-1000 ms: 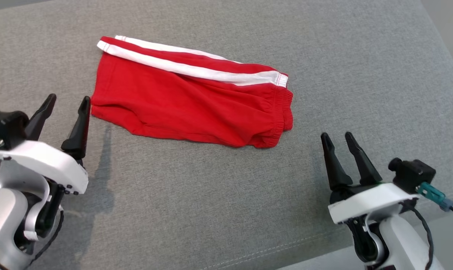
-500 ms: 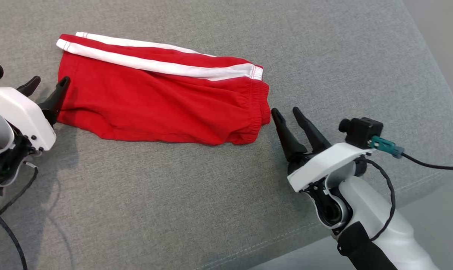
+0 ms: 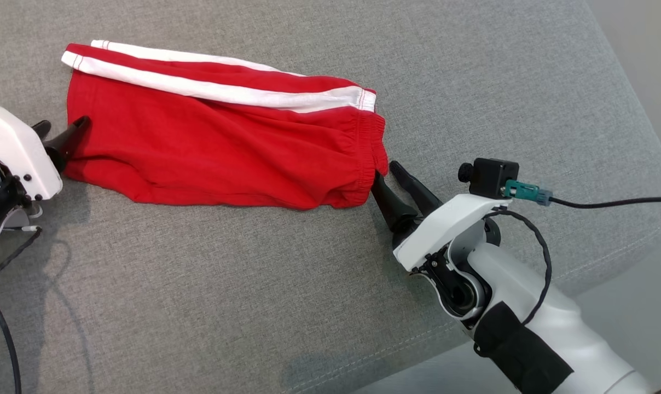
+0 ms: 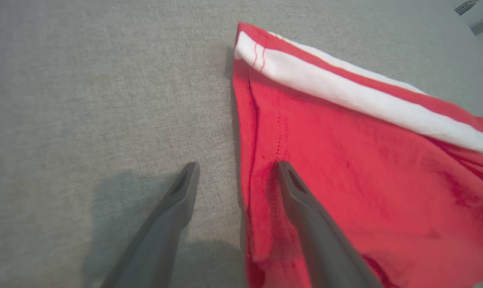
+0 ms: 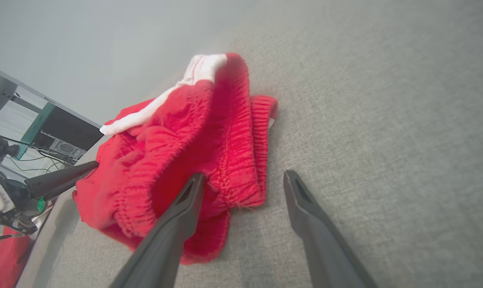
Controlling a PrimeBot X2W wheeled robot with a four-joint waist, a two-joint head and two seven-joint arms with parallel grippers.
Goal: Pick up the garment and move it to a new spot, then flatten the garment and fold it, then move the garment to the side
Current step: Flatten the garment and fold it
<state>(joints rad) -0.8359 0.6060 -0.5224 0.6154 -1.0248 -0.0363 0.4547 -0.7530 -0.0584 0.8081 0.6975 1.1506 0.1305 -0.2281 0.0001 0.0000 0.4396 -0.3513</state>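
1. Head view: the left end effector point(image 3: 62, 125) is seen at the leg hem of the red shorts point(image 3: 226, 148), which are laid lengthwise across the grey cushion point(image 3: 254, 301). Its jaws are parted and nothing is gripped.
2. Left wrist view: the hem is shown between the two fingers, one over red cloth and one over bare cushion, a detail also visible from the head. A pinch is judged to be prepared.
3. The right end effector point(image 3: 385, 172) is set at the elastic waistband, likewise open and empty. Opposite ends are probably chosen so the shorts can be lifted taut.
4. Right wrist view: bunched waistband layers are revealed, which look flat from above.
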